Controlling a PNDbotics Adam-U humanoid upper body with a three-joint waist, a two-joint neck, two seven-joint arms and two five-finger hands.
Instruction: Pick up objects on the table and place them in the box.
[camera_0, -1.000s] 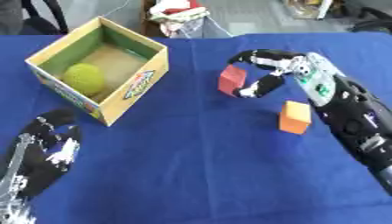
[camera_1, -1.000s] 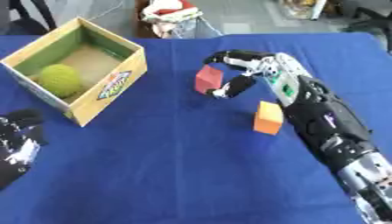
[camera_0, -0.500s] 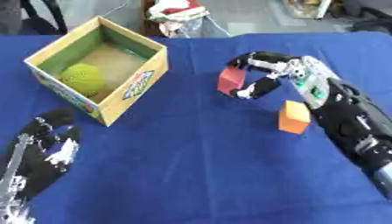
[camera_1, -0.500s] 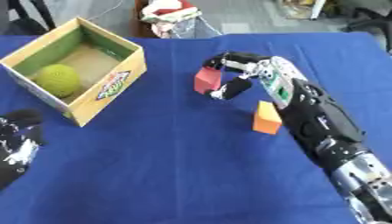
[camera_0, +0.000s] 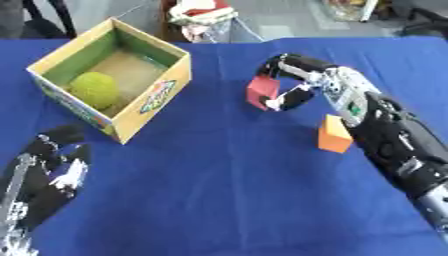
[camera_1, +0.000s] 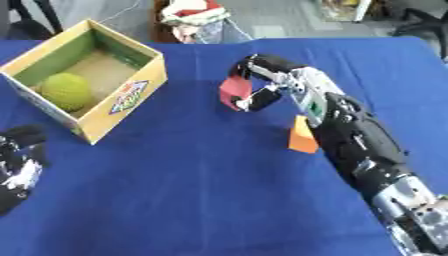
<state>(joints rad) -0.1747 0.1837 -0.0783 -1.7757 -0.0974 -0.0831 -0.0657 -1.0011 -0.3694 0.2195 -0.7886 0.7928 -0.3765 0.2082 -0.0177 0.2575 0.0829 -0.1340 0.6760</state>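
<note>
A red block (camera_0: 262, 91) sits mid-table, and my right hand (camera_0: 296, 80) curls round it, fingers over its top and thumb under its near side. An orange block (camera_0: 334, 133) lies on the blue cloth just below that hand, beside my right forearm. The open cardboard box (camera_0: 171, 85) stands at the left with a green ball (camera_0: 94, 89) inside. My left hand (camera_0: 48, 172) rests open at the lower left, away from everything.
The table is covered by a blue cloth (camera_0: 219, 190). Beyond its far edge stands a red and white object (camera_0: 199, 15). A wide stretch of cloth lies between the box and the red block.
My right hand has closed further round the red block and shifted slightly left with it. The left hand has stayed where it was.
</note>
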